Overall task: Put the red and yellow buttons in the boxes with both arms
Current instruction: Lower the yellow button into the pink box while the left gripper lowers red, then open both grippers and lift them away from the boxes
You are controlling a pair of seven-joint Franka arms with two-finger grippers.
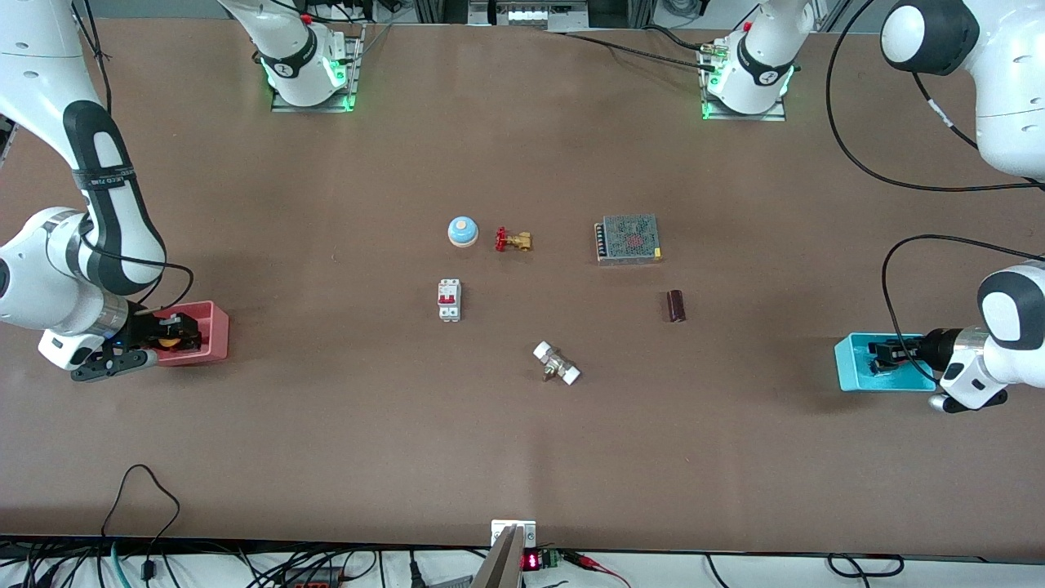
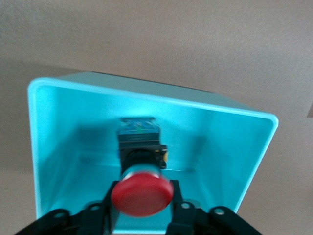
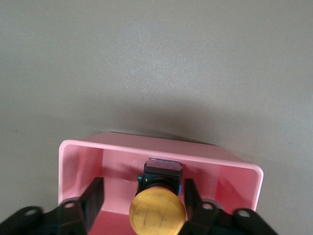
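Observation:
The red button (image 2: 142, 192) has a round red cap on a black base. My left gripper (image 2: 144, 185) is opening around it, inside the cyan box (image 2: 58, 142), with the cap blurred. In the front view the left gripper (image 1: 882, 357) is in the cyan box (image 1: 853, 365) at the left arm's end of the table, and the red button is hidden there. The yellow button (image 3: 157, 211) lies in the pink box (image 3: 78, 161) between the spread fingers of my open right gripper (image 3: 144, 182). The front view shows the right gripper (image 1: 175, 336) in the pink box (image 1: 214, 327) with the yellow button (image 1: 169, 342).
In the middle of the table stand a blue bell (image 1: 462, 231), a brass valve with a red handle (image 1: 513, 240), a grey mesh-topped unit (image 1: 627, 238), a white circuit breaker (image 1: 449, 300), a dark cylinder (image 1: 675, 305) and a white-ended fitting (image 1: 557, 363).

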